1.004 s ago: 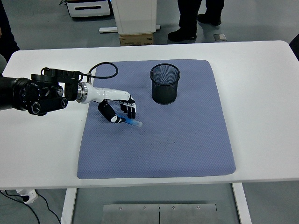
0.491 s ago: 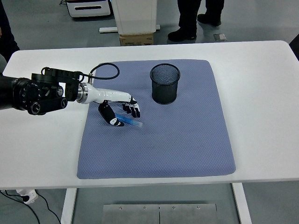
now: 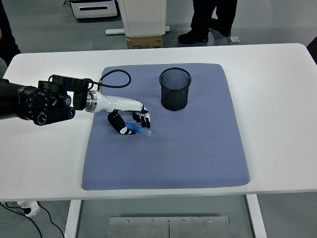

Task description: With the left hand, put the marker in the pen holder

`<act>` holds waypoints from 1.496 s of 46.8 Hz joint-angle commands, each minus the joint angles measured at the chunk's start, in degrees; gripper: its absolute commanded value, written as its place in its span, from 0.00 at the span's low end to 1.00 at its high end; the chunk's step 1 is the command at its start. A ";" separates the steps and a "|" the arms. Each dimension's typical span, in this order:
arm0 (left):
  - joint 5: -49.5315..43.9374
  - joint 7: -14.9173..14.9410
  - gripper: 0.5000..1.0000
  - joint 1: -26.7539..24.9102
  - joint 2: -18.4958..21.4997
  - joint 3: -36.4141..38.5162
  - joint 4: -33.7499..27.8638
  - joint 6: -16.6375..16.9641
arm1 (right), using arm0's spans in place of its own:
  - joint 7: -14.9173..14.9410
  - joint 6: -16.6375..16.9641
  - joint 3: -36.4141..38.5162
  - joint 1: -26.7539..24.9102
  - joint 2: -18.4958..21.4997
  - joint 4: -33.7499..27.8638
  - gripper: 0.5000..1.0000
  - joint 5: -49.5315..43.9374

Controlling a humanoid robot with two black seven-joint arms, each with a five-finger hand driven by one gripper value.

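Setting: white table point(image 3: 277, 89) is carrying a blue-grey mat point(image 3: 198, 148); a person's legs are standing beyond the far edge.
Marker: the blue marker point(image 3: 139, 128) is lying flat on the mat's left half, pointing roughly toward the mat's middle.
Left hand: my left hand point(image 3: 130, 118) is sitting low over the marker, fingers point(image 3: 144, 119) curling down on its far side and thumb point(image 3: 120, 125) on the near side; I am closing around it, but it looks unlifted.
Just changed: over the last second I have been dropping lower and tightening the curl, and my forearm has slid slightly forward. That reads as the grasp being formed, not finished.
Pen holder: the black mesh pen holder point(image 3: 174, 89) is standing upright, up and right of my hand, near but apart.
Room to move: open mat is lying between me and the holder; nothing is blocking the path. Its rim is what I must clear.
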 commanded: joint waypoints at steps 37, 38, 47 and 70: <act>1.95 0.00 0.03 0.71 -0.01 0.02 -0.01 2.29 | 0.03 0.00 0.00 0.00 0.00 0.00 1.00 0.00; 1.95 0.00 0.02 0.71 -0.01 0.02 -0.01 2.29 | -0.05 0.00 0.00 0.00 0.00 0.00 1.00 0.00; 1.95 -0.09 0.00 0.62 0.08 -0.07 -0.01 2.29 | -0.06 0.00 0.00 0.00 0.00 0.00 1.00 -0.09; -0.33 -0.09 0.00 -0.78 0.78 -0.33 0.07 1.49 | 0.03 0.00 0.00 0.00 0.00 0.00 1.00 0.00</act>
